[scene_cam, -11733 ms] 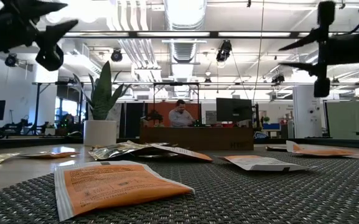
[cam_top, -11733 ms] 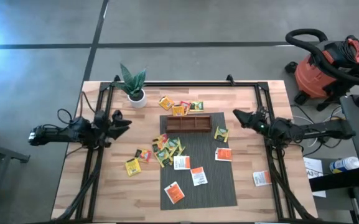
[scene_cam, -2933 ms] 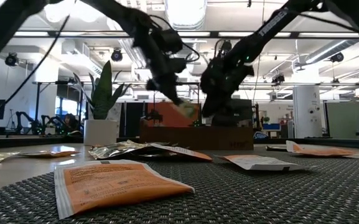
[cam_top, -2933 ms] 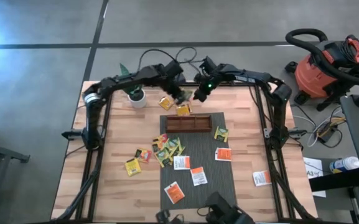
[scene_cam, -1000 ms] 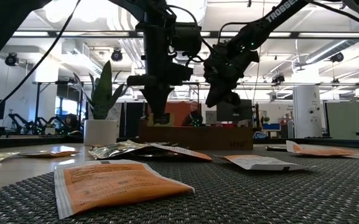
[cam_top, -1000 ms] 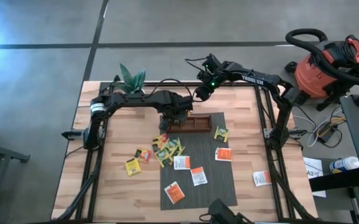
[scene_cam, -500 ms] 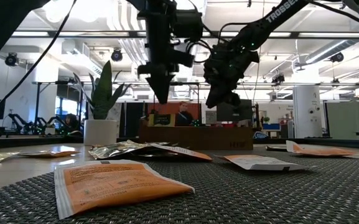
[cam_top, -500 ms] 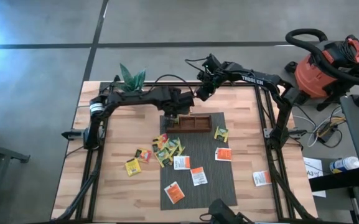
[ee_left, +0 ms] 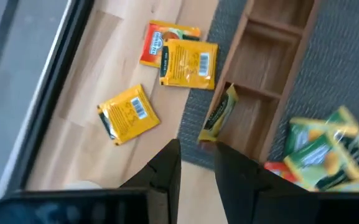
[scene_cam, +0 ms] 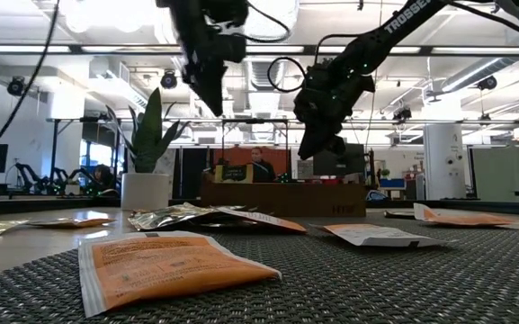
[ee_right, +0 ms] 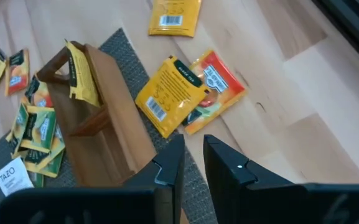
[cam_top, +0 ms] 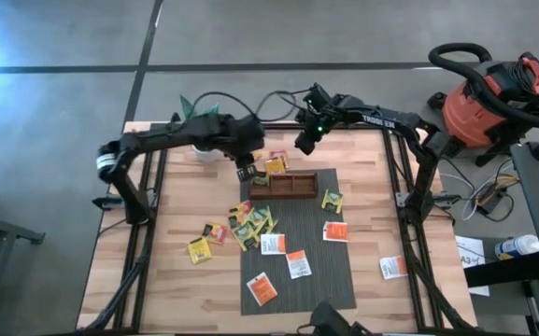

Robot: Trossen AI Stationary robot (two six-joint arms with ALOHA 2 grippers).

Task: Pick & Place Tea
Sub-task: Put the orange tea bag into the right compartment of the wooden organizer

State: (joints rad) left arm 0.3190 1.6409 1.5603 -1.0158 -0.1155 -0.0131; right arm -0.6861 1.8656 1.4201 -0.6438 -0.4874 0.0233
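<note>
Yellow, green and orange-and-white tea sachets [cam_top: 297, 263] lie across a pale wood tabletop [cam_top: 180, 280], a grey woven mat [cam_top: 330, 275] and brown wooden tray [cam_top: 292, 185].

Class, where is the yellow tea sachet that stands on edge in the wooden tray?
The yellow sachet stands tilted in the end compartment of the wooden tray, at the left end in the high view, near the left gripper.

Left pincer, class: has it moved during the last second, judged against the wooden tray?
Yes. The left pincer has drawn back off the tray, toward the plant.
</note>
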